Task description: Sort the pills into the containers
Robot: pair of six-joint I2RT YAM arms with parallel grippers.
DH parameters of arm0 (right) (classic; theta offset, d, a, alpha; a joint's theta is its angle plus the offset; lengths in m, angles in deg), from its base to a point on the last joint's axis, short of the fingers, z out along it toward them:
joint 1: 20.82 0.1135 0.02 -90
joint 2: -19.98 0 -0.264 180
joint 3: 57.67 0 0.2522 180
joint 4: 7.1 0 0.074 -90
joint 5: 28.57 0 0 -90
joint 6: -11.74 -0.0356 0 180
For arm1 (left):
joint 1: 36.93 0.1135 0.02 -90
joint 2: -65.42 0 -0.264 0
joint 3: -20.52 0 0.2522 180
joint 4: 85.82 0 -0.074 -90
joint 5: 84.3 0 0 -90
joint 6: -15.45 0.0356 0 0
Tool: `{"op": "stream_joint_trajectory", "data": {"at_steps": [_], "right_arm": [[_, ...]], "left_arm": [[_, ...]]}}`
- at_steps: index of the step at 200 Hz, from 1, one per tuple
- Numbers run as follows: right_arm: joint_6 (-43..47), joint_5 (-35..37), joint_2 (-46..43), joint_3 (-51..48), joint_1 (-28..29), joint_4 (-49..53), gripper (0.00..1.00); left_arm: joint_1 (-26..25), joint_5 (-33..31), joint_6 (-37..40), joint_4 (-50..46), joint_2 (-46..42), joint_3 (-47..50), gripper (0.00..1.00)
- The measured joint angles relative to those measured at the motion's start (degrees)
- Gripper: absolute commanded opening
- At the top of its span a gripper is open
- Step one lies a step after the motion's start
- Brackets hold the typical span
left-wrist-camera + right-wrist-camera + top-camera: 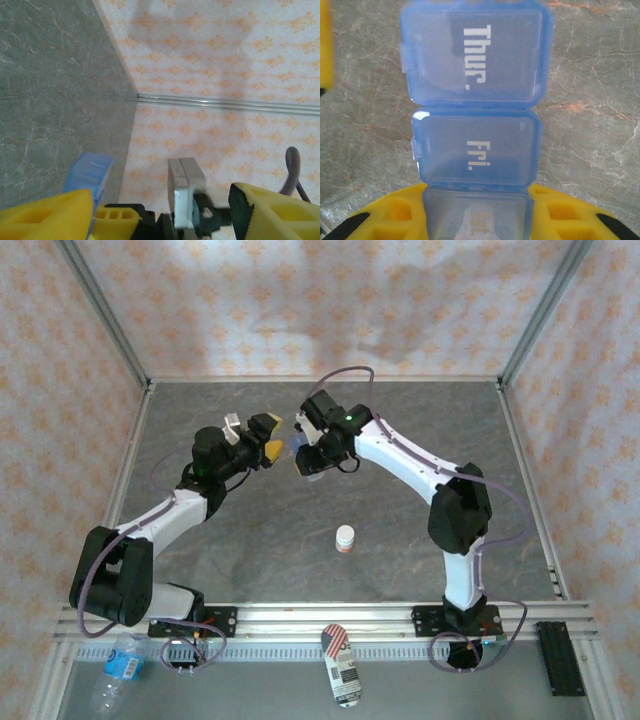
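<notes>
The small translucent blue plastic pill organiser (476,150), a strip of joined square lidded compartments, hangs in the air above the far middle of the grey marbled table (250,530), touching nothing below it. The lids marked "Thur." and "Fri." lie flat and look closed. Whether anything is inside them I cannot tell.

The right gripper (475,217) is clenched on the strip's last compartment only, so the other compartments jut out unsupported. That is the main weakness. Any push on the free end acts as a lever against one narrow grip, and the strip could twist in the yellow pads or slip out and fall to the table.

The left gripper (160,200) is just beside that free end, its yellow fingers spread apart and grasping nothing, with a blue corner of the strip right at one finger. If it is there to open a lid, it has only a small tab at the lid's edge to catch. A finger that misses could skid off the smooth plastic, shove the whole strip sideways or bump the right gripper, since the two are very close together. A lid that snaps open suddenly could also jolt the strip.

The small white bottle with an orange band (345,538) stands upright, well apart and nearer the arm bases, so it seems in no danger.
</notes>
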Motion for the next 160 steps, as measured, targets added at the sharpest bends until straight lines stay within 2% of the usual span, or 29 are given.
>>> {"op": "stream_joint_trajectory", "data": {"at_steps": [160], "right_arm": [[-1.0,0.2,0.7,0.4,0.0,0.5,0.23]], "left_arm": [[-3.5,-2.4,2.2,-1.9,2.9,-2.0,0.71]]}}
